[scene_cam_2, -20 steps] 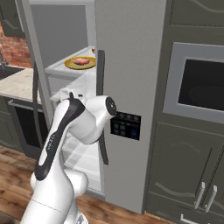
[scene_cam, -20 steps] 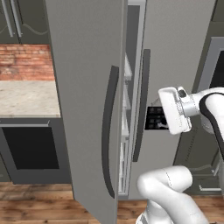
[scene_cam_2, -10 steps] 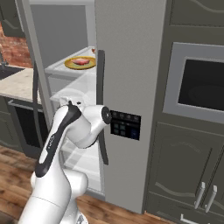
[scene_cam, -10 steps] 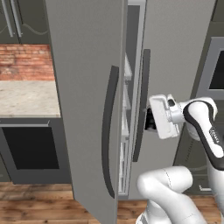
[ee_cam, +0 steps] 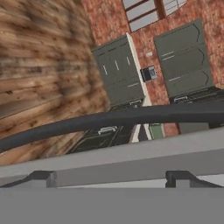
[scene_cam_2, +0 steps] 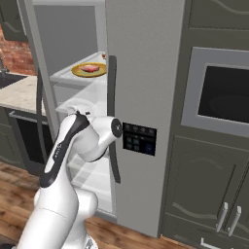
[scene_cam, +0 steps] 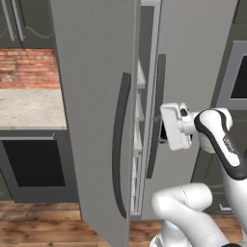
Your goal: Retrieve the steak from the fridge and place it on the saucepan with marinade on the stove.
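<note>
Right in front of our hand (ee_cam: pixel 111 177) runs a long dark curved handle (ee_cam: pixel 109 119), smooth and rounded, crossing the hand view just beyond the two small dark fingertips (ee_cam: pixel 39 178), which stand spread wide apart with nothing between them. Beneath the handle lies a flat, matte grey steel door face. Seen from the left base view, our hand (scene_cam: pixel 174 126) sits just beside the fridge (scene_cam: pixel 193 53) at the dark handle of its closed door (scene_cam: pixel 155 116), while the other brushed-grey door (scene_cam: pixel 94 106) hangs open. Well above our hand and deeper in, on a pale shelf (scene_cam_2: pixel 68 76), the steak (scene_cam_2: pixel 90 68), a small flat pink-red slab, rests on a round yellow-olive plate (scene_cam_2: pixel 78 71). Behind the handle we see rough red brick wall (ee_cam: pixel 144 43) and blurred wood-grain floor (ee_cam: pixel 39 65).
</note>
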You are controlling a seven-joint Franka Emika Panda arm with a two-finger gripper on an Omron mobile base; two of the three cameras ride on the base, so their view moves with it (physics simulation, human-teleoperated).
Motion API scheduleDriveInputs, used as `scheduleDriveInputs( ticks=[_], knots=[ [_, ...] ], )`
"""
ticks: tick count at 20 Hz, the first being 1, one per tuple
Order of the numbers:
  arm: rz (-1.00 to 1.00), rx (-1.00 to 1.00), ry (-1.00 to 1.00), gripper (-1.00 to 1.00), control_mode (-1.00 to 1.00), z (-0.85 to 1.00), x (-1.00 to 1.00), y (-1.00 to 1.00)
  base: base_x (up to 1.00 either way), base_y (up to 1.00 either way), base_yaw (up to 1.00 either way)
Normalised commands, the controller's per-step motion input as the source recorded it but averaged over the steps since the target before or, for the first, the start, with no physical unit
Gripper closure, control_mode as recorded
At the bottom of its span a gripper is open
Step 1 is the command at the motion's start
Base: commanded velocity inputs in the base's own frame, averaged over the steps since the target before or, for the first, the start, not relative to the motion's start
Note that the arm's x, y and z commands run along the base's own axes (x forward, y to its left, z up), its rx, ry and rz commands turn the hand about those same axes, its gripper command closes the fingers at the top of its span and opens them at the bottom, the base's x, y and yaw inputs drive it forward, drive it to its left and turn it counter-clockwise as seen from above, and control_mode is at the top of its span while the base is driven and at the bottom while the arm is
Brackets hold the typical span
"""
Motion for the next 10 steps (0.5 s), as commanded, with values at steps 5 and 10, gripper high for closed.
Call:
scheduleDriveInputs(
  ticks=[5,10],
  knots=[
    [0.0,0.0,-0.08,-1.0,-1.0,-0.13,0.22,0.12,0.0,0.0,0.0],
    [0.0,0.0,-0.07,-1.0,-1.0,-0.09,0.12,0.19,0.0,0.0,0.0]
  ],
)
